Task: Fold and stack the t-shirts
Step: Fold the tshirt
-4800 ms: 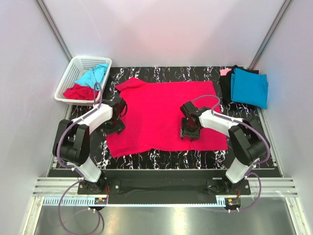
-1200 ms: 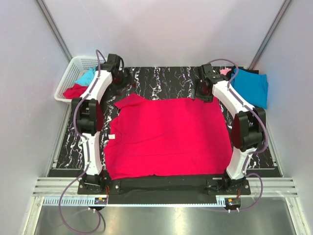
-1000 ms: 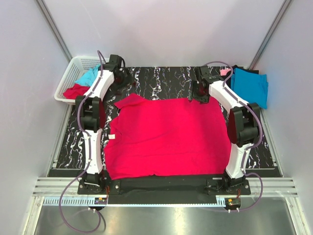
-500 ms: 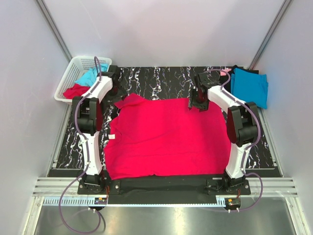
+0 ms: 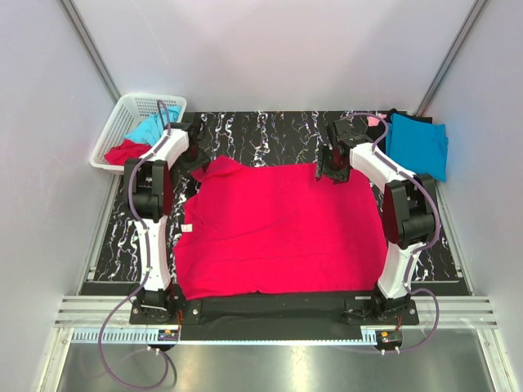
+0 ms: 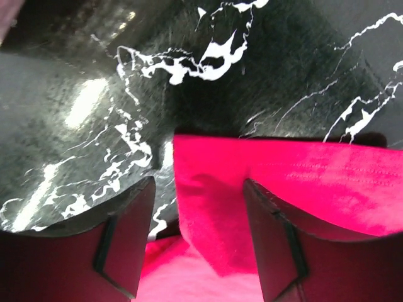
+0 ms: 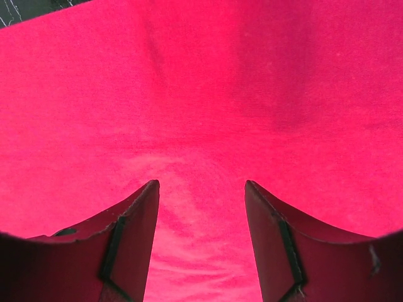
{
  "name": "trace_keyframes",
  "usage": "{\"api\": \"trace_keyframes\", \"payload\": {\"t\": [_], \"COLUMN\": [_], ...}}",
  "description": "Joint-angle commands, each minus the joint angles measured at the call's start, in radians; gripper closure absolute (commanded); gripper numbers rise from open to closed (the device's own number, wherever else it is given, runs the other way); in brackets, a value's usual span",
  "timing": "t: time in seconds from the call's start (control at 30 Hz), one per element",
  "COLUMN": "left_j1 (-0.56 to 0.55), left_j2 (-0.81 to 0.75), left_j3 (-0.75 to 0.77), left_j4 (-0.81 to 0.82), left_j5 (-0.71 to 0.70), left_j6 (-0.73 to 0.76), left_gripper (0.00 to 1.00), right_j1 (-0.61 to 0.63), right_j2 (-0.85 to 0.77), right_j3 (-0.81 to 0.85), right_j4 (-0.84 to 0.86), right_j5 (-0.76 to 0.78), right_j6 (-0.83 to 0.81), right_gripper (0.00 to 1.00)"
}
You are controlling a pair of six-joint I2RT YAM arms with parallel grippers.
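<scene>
Overhead first: red t-shirt [image 5: 282, 224] lies spread flat on the table [image 5: 261, 131], filling most of the marbled black top, hem toward the right, so it looks laid out ready for a first fold. Left gripper [image 5: 197, 160] sits at the far left corner by the sleeve and right gripper [image 5: 331, 170] at the far right corner, both on the far edge, probably so that edge can be lifted evenly and brought toward the near side. The basket [image 5: 135, 104] at far left holds a turquoise shirt [image 5: 152, 127] and another red shirt [image 5: 122, 153], unfolded, waiting. Far right, a folded turquoise shirt [image 5: 417, 145] lies on black cloth [image 5: 377, 145] with a bit of pink behind; that looks like the finished stack. Left wrist view: jaws stand apart low over the table, a corner of the red cloth's hemmed edge lying between them, not visibly pinched yet; placed to grab that corner. Right wrist view: jaws spread wide just above smooth red fabric, nothing held, the shirt's edge and a sliver of table visible at top left, so it sits slightly inside the edge.
</scene>
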Motion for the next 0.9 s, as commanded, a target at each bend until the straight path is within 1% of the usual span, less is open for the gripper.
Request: {"api": "trace_keyframes", "payload": {"t": [0.0,0.03,0.07,0.13,0.17,0.27,0.3,0.33,0.5,0.53,0.7,0.87], "left_j1": [0.012,0.012,0.012,0.012,0.012,0.012,0.012,0.012,0.012,0.012,0.01,0.005], "left_j2": [0.017,0.02,0.023,0.035,0.041,0.055,0.057,0.057,0.041,0.037,-0.023,-0.094], "left_j3": [0.039,0.042,0.044,0.047,0.05,0.059,0.061,0.061,0.065,0.065,0.085,0.094], "left_j4": [0.026,0.028,0.025,0.028,0.028,0.028,0.026,0.028,0.028,0.029,0.044,0.084], "left_j5": [0.024,0.024,0.024,0.025,0.025,0.03,0.03,0.03,0.024,0.028,0.053,0.097], "left_j6": [-0.022,-0.024,-0.025,-0.024,-0.024,-0.019,-0.019,-0.015,0.002,0.014,0.067,0.128], "left_gripper": [0.41,0.45,0.52,0.63,0.74,0.9,0.98,1.0,1.0,1.0,1.0,1.0], "right_j1": [-0.004,-0.004,-0.004,-0.006,-0.006,-0.006,-0.007,-0.007,-0.007,-0.006,-0.024,-0.044], "right_j2": [-0.044,-0.043,-0.04,-0.036,-0.033,-0.03,-0.027,-0.026,-0.017,-0.015,-0.007,0.01], "right_j3": [0.01,0.011,0.014,0.017,0.02,0.022,0.022,0.022,0.029,0.031,0.069,0.112], "right_j4": [0.013,0.011,0.011,0.007,0.002,0.0,0.002,0.002,0.0,-0.001,-0.001,-0.01], "right_j5": [0.02,0.02,0.02,0.023,0.023,0.023,0.026,0.025,0.035,0.06,0.083,0.055], "right_j6": [-0.014,-0.016,-0.014,-0.014,-0.013,-0.011,-0.011,-0.009,-0.003,0.003,0.018,0.027], "right_gripper": [0.36,0.36,0.36,0.36,0.36,0.37,0.37,0.37,0.37,0.37,0.34,0.33]}}
